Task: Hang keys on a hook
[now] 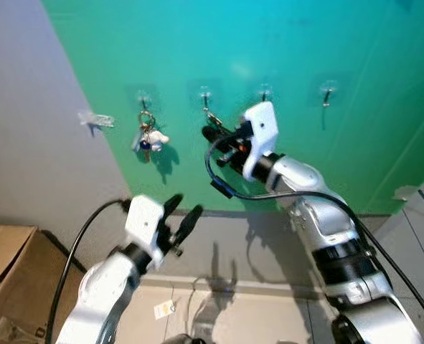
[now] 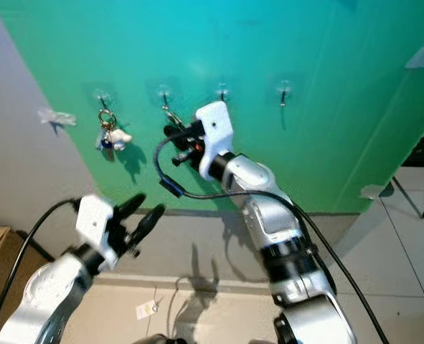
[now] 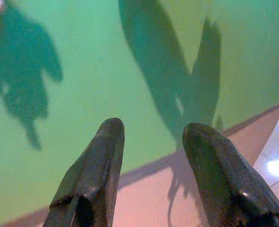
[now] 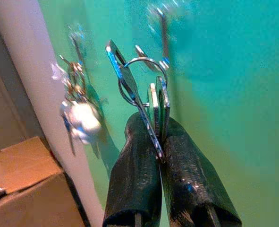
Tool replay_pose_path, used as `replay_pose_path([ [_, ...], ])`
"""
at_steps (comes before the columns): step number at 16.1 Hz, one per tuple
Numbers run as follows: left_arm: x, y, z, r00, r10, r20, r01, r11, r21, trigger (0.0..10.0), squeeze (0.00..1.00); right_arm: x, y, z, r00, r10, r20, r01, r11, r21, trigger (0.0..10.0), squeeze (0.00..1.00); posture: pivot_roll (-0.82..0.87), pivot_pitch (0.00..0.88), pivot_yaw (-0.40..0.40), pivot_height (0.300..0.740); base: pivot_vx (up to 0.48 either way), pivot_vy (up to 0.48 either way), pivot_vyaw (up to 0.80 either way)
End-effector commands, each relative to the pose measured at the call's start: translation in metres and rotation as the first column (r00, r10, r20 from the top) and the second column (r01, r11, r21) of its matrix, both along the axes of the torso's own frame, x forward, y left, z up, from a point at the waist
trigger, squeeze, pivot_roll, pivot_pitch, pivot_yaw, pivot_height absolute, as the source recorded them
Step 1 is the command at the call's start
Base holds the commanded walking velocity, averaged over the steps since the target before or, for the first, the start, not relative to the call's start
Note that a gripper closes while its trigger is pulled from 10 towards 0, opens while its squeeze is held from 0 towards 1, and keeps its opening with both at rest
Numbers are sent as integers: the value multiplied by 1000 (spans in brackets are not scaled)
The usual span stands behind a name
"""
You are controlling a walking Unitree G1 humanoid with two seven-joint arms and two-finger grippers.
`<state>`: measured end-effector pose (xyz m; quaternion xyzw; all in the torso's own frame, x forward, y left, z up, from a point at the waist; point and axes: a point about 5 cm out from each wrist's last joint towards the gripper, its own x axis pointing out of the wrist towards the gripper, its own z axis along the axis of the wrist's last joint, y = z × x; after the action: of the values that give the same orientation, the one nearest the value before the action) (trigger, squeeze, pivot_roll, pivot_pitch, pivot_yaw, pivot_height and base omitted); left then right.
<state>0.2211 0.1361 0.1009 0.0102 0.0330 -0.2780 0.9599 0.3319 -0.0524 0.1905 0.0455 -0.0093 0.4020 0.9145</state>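
I count four small clear-backed metal hooks on the green wall, two key bunches, my two grippers, and one brown cardboard box.

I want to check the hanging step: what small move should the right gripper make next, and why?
Probably ease the right gripper a little up and toward the green wall, so the key ring slips over the second hook. The ring is pinched with its keys just below that hook, not yet over it. The first hook already carries a keychain.
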Motion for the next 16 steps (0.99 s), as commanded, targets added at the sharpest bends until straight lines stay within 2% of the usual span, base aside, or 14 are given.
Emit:
replay_pose_path([
  [1, -1, 0, 4, 1000, 10, 12, -10, 999, 30, 10000, 0, 2, 3, 7, 1000, 27, 1, -27, 999, 33, 0, 0, -76, 0, 84, 740, 0, 0, 0],
  [4, -4, -8, 10, 1000, -16, 25, 16, 999, -33, 10000, 0, 8, 4, 12, 999, 38, -10, -37, 998, 55, 0, 0, -74, 0, 71, 740, 0, 0, 0],
  [7, -8, -10, 11, 999, -34, 33, 35, 999, -16, 10000, 0, 13, 4, 13, 998, 44, -38, -41, 996, 75, 0, 0, -66, 0, 63, 740, 0, 0, 0],
  [9, -9, -9, 11, 999, -25, 33, 25, 1000, -16, 10000, 0, 17, 4, 12, 995, 41, -96, -29, 992, 122, 0, 0, -60, 0, 62, 740, 0, 0, 0],
  [14, -8, -12, 12, 999, -30, 16, 30, 999, -10, 10000, 0, 17, 4, 12, 984, 43, -173, -5, 977, 215, 0, 0, -66, 0, 69, 740, 0, 0, 0],
  [15, -7, -11, 13, 999, -32, 17, 32, 999, -3, 10000, 0, 16, 4, 11, 984, 41, -176, -2, 976, 218, 0, 0, -70, 0, 74, 740, 0, 0, 0],
  [16, -7, -11, 13, 999, -28, 17, 28, 1000, -1, 10000, 0, 10, 6, 14, 990, 46, -135, -19, 980, 197, 0, 0, -71, 0, 73, 740, 0, 0, 0],
])
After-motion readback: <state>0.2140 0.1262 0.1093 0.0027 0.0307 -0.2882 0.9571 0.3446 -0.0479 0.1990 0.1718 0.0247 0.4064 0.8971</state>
